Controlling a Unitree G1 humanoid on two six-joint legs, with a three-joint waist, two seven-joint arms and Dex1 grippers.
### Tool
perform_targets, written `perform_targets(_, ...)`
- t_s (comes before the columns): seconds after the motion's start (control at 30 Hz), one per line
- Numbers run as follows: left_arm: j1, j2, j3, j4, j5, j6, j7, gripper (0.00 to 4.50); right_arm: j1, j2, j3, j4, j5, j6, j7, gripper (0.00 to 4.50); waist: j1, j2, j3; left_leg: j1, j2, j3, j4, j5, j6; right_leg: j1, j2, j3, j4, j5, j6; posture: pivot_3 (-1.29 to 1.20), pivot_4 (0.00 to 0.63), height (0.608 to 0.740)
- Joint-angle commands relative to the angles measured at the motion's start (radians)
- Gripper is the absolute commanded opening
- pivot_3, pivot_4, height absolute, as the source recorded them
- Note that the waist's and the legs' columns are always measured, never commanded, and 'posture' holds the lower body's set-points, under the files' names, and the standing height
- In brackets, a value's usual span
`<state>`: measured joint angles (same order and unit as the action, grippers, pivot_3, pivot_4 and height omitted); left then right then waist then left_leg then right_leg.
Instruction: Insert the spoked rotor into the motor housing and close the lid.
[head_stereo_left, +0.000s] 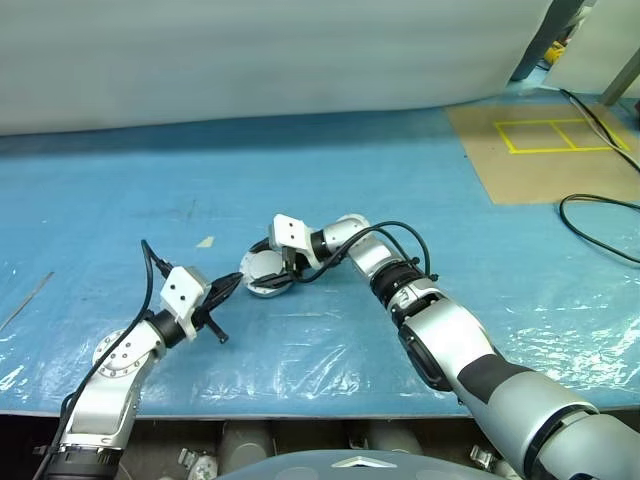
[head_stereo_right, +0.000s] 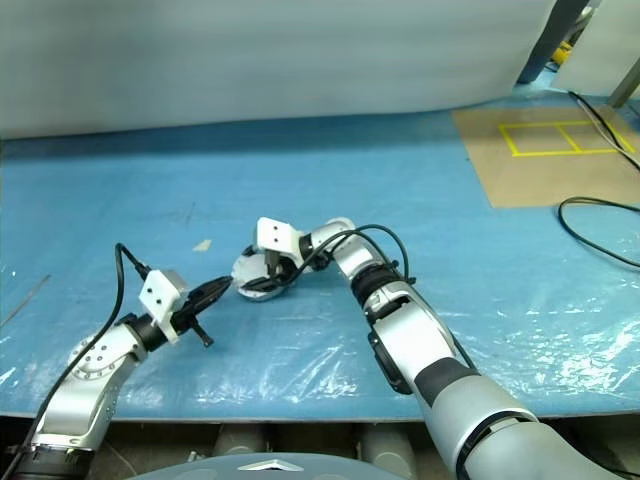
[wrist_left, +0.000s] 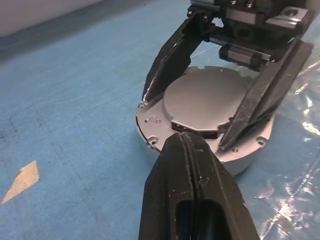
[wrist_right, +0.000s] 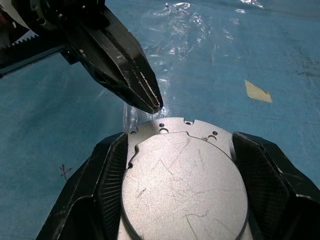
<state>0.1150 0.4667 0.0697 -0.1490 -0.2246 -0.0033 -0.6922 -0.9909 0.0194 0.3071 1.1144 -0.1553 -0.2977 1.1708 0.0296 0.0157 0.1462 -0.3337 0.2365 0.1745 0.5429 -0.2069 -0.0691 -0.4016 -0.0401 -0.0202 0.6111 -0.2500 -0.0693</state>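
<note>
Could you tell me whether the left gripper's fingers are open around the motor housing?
No, the left gripper has its two fingers pressed together, tips near the rim of the motor housing, while the right gripper straddles it.

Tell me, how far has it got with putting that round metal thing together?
Nearly finished, it seems. Done: a flat grey lid already covers the motor housing; no rotor lies loose on the blue sheet, so it is presumably inside. In hand: the right gripper straddles the lid's sides, while the shut left gripper is just short of the housing's edge. Left: perhaps seating the lid fully, then letting go.
</note>
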Motion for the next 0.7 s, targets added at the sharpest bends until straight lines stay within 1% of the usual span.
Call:
perform_targets(0.03,-0.026,0.007,-0.012,0.013,0.022,-0.01,0.009,0.0,0.06,-0.006,0.074,0.061,-0.079,0.051,0.011,2.98,-0.001,0.0,0.0,0.0,0.0,0.0,0.0,0.0,0.0,0.0,0.0,0.0,0.0,0.0,0.0,0.0,0.15,0.74)
perform_targets(0.23,-0.072,0.01,-0.061,0.056,0.056,0.018,-0.004,0.0,0.062,-0.008,0.069,0.044,-0.071,0.06,0.016,2.98,-0.004,0.001,0.0,-0.001,0.0,0.0,0.0,0.0,0.0,0.0,0.0,0.0,0.0,0.0,0.0,0.0,0.15,0.74)
perform_targets(0.47,-0.073,0.047,-0.096,0.078,0.089,0.062,-0.019,0.0,0.061,-0.021,0.056,0.02,-0.058,0.075,0.012,2.98,-0.002,0.002,-0.002,0.0,-0.002,0.0,0.001,0.0,0.0,0.001,-0.001,0.0,0.0,0.0,0.0,0.0,0.15,0.74)
perform_targets(0.6,-0.071,0.053,-0.103,0.082,0.082,0.072,-0.02,0.0,0.061,-0.022,0.038,0.005,-0.039,0.086,0.01,2.98,0.0,0.004,-0.004,0.0,-0.002,0.0,0.001,0.0,0.0,0.001,-0.001,0.0,0.0,0.0,0.0,0.0,0.15,0.74)
perform_targets(0.63,-0.07,0.054,-0.104,0.083,0.08,0.073,-0.021,0.0,0.062,-0.023,0.036,-0.002,-0.033,0.09,0.019,3.71,0.001,0.003,-0.004,0.0,-0.002,0.0,0.001,0.0,0.0,0.001,-0.001,0.0,0.0,0.0,0.0,0.0,0.15,0.74)
perform_targets(0.7,-0.073,0.054,-0.106,0.086,0.079,0.074,-0.022,0.0,0.063,-0.026,0.034,-0.013,-0.03,0.088,0.023,4.28,0.001,0.004,-0.004,0.0,-0.002,0.0,0.001,0.0,0.0,0.001,-0.001,0.0,0.0,0.0,0.0,0.0,0.15,0.74)
